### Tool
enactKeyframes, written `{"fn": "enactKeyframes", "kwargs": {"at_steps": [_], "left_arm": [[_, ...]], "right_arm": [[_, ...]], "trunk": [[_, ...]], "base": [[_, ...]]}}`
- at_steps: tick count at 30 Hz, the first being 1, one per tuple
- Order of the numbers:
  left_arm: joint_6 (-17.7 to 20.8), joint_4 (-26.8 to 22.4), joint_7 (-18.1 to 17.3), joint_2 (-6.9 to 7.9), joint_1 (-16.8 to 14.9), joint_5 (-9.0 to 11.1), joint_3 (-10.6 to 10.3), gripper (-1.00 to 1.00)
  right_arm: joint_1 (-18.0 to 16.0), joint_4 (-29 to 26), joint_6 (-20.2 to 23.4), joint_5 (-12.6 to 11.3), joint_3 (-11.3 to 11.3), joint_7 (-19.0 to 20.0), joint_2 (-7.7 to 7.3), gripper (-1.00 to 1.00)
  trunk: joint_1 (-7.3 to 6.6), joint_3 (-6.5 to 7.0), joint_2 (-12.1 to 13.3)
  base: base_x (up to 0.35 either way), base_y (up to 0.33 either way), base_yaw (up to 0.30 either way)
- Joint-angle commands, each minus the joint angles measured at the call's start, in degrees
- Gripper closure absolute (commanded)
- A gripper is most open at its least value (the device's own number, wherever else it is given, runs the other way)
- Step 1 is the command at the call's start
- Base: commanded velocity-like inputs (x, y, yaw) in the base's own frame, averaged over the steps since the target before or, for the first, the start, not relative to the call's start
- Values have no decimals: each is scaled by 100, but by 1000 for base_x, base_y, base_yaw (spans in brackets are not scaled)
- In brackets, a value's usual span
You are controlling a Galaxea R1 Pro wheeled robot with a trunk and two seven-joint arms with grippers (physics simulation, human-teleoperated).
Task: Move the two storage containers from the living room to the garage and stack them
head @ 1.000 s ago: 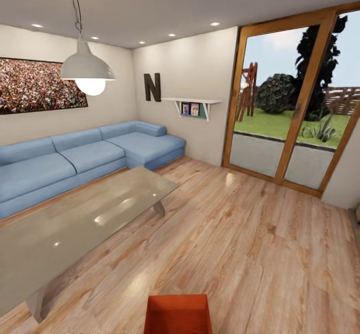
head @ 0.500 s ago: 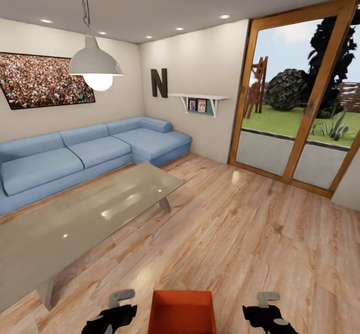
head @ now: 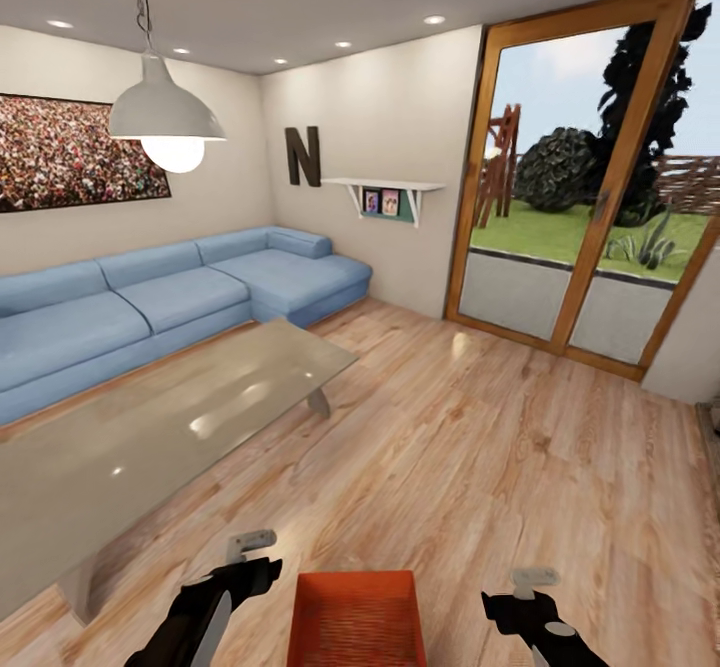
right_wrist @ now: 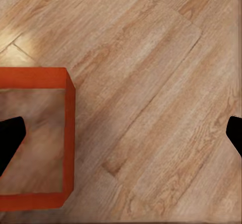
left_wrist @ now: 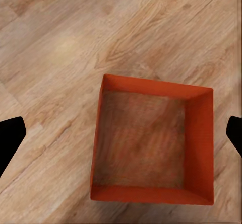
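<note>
I am in the living room. One red-orange storage container (head: 355,615) sits upright and empty on the wood plank flooring, at the bottom middle of the head view. My left gripper (head: 248,562) hangs open just left of it, and my right gripper (head: 535,592) hangs open further off to its right. The left wrist view looks straight down into the container (left_wrist: 151,141), with the left gripper (left_wrist: 121,138) spread wide above it. In the right wrist view the container (right_wrist: 35,138) lies to one side, and the right gripper (right_wrist: 121,138) is over bare planks. The garage is out of view.
A grey low table (head: 150,447) stands to the front left, with the blue sectional sofa (head: 150,302) behind it. A pendant lamp (head: 165,122) hangs over the table. A wood-framed glass door (head: 575,197) is at the far right. Open plank floor (head: 500,447) stretches ahead and right.
Both arms have risen into the head view on either side of the container. The camera has shifted, and more of the container shows.
</note>
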Motion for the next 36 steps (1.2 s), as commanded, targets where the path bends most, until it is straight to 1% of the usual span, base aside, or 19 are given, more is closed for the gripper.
{"fn": "enactKeyframes", "kwargs": {"at_steps": [1,11,15,17,19,21,22,29,32,33,36], "left_arm": [[42,-11,-5,-2,-2,39,20,-100],[43,-9,7,44,-1,12,37,-100],[50,-3,22,26,2,10,20,-100],[45,3,50,67,1,-12,43,-100],[45,7,75,63,-1,-18,34,-100],[49,24,176,53,-1,-20,26,-100],[52,67,672,63,-2,-36,24,-100],[53,73,709,74,-2,-39,24,-100],[90,129,713,39,2,-39,9,-100],[103,225,714,33,-2,-40,4,-100],[104,234,716,27,0,-34,3,-100]], "right_arm": [[-5,2,-10,-18,25,-1,-4,-100],[-5,2,-5,-10,25,-3,1,-100],[-5,2,-5,-10,30,-1,-2,-100],[-5,2,-5,-10,29,-1,-3,-100],[-5,2,-3,-10,28,-1,-2,-100],[-5,2,-3,-10,28,-1,-3,-100],[-5,2,-2,-10,25,-3,0,-100],[-5,6,3,-10,36,-2,4,-100],[-5,10,4,-10,48,-1,5,-100],[-5,10,4,-15,52,-1,5,-100],[-5,10,4,-17,51,-1,5,-100]], "trunk": [[2,-15,-9],[2,-35,-9],[2,-66,-9],[2,-84,-9],[2,-102,-9],[2,-120,-9],[2,-130,-9],[2,-194,-9],[2,-222,-9],[2,-231,-9],[2,-258,-9]], "base": [[0,0,-112],[0,0,-29],[0,0,0],[0,0,0],[0,0,0],[0,0,0],[0,0,0],[0,0,0],[0,0,0],[0,0,0],[0,0,0]]}}
